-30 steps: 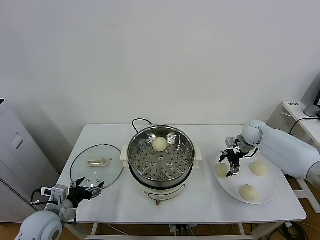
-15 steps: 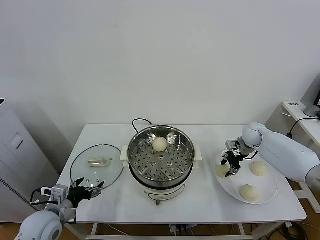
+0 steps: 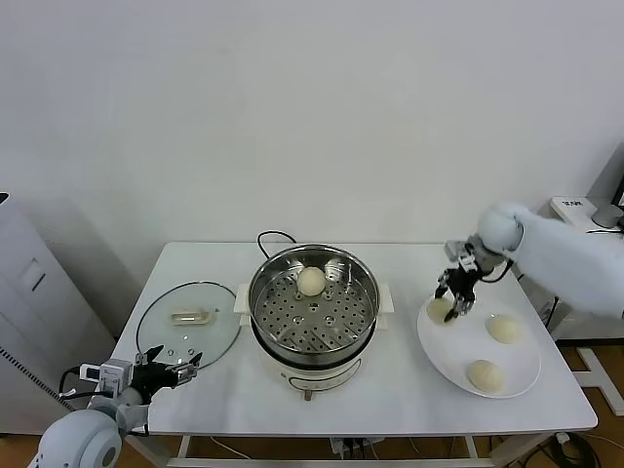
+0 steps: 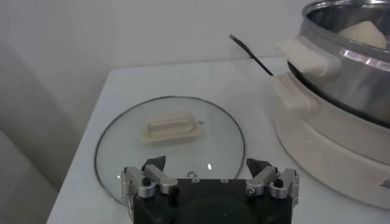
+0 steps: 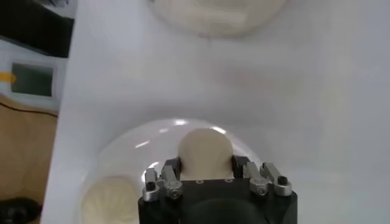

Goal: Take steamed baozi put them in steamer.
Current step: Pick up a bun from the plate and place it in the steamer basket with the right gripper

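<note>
While left gripper [image 4: 210, 182] idles open-jawed near glass lid [image 3: 188, 323], right gripper [image 3: 452, 299] clenches baozi [image 5: 204, 151] between jaws, lifted just above white plate [image 3: 517, 378]. Step: carry second bun (smooth, domed, likely soft). Next: swing over steamer [image 3: 312, 310], shiny perforated steel; one bun [image 3: 311, 281] already inside.

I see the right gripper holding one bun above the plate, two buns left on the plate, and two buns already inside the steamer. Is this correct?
Not quite: the steamer holds only one baozi, as the head view shows. The rest stands: the right gripper is shut on a bun above the plate, and two buns lie on it.
</note>
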Available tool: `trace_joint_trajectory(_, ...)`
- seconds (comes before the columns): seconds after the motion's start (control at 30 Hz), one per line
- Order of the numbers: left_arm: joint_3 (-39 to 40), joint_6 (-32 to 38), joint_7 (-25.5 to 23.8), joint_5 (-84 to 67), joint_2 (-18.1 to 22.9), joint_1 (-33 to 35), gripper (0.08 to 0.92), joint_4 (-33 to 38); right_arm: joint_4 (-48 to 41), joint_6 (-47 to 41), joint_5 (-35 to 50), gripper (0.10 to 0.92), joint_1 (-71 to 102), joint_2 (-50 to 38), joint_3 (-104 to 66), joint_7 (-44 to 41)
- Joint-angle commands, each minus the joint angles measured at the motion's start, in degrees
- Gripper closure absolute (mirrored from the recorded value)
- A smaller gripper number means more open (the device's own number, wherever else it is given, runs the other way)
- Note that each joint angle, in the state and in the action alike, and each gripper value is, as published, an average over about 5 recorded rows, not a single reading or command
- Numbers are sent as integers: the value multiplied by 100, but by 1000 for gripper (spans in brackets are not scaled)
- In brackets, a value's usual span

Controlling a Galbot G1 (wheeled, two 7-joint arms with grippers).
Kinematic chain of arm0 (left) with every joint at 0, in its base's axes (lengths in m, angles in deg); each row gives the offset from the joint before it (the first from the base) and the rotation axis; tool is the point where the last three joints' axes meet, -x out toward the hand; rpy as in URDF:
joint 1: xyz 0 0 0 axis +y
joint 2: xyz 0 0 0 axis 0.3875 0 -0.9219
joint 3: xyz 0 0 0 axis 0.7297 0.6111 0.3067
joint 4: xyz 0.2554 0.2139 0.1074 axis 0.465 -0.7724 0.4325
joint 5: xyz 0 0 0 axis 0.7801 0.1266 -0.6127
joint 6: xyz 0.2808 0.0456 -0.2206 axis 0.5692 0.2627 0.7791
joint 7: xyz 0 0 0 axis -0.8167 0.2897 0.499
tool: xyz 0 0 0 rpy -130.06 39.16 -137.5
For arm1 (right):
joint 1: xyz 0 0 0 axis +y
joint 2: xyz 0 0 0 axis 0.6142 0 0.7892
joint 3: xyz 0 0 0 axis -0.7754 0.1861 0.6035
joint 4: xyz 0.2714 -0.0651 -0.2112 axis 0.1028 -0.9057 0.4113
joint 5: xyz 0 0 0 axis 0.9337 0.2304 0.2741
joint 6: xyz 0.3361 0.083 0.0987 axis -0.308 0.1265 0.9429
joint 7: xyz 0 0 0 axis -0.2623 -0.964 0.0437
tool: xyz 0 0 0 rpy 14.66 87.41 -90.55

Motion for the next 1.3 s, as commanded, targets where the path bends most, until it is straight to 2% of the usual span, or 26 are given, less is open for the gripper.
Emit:
trace_joint_trajectory(0.03, -4, 2, -1, 4, -5, 3, 177, 6, 507, -611, 1703, 499, -2044, 401, 1392, -218)
trace_joint_trajectory(0.37, 0, 21, -6, 28, -16, 12, 177, -8, 1047, -1301, 3041, 499, -2362, 1066, 1658, 422)
trace_joint_trajectory(0.67, 2, 53, -8, 36, -22, 19, 177, -51, 1424, -2018, 3665, 499, -2240, 1827, 1674, 1304)
trace_joint_trajectory(0.9, 22, 41, -2, 60, 9, -24, 177, -63, 1200, -2343, 3781, 499, -1908, 2457, 1625, 1795)
trace_joint_trajectory(1.3, -10, 62, -6, 59, 22, 7, 177, -87, 1010, -2765, 3790, 499, -1132, 2993, 1518, 2430)
